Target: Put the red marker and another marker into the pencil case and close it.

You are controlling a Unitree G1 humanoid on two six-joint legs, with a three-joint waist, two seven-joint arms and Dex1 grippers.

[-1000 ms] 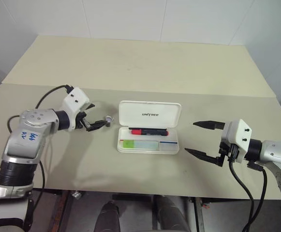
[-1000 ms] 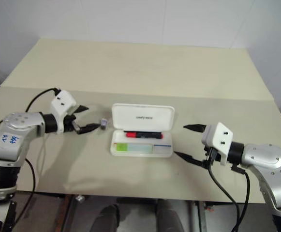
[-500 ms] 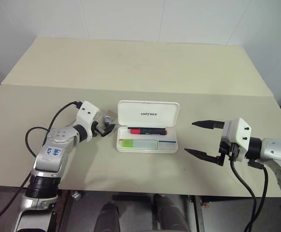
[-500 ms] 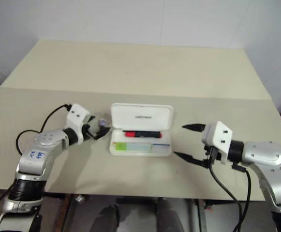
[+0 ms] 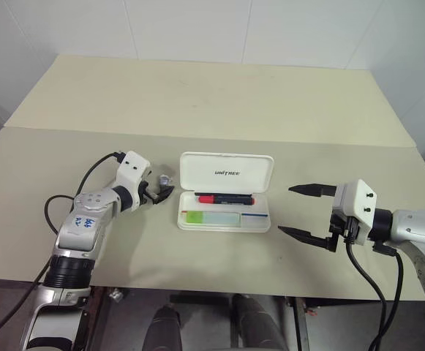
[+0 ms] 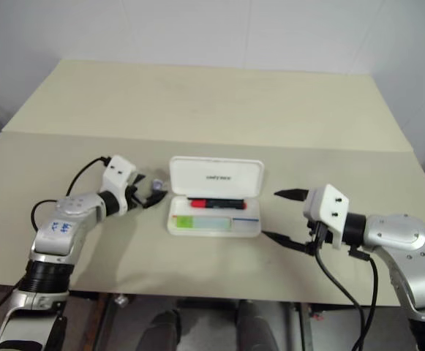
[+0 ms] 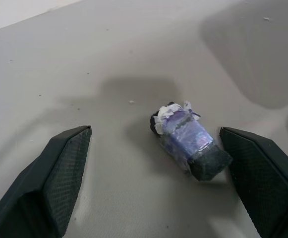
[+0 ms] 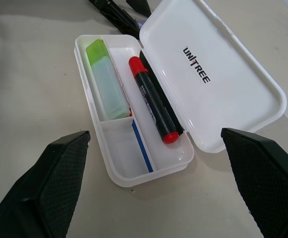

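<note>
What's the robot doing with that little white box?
It's packing a pencil case. The red marker and the green highlighter already lie inside, and the lid stands open, so closing it is what's left. The left claw is open on the table beside the case, with a small cap-like piece lying between its fingers, not gripped. The right claw hangs open on the case's other side, holding nothing.

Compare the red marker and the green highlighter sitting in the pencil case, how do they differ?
The red marker is long, slim and round, with a black barrel and red cap; the green highlighter is shorter, flat and wider, with a pale translucent body. The marker lies in the compartment nearer the open lid, the highlighter in the front one. Both lie flat, lengthwise, inside the white pencil case.
</note>
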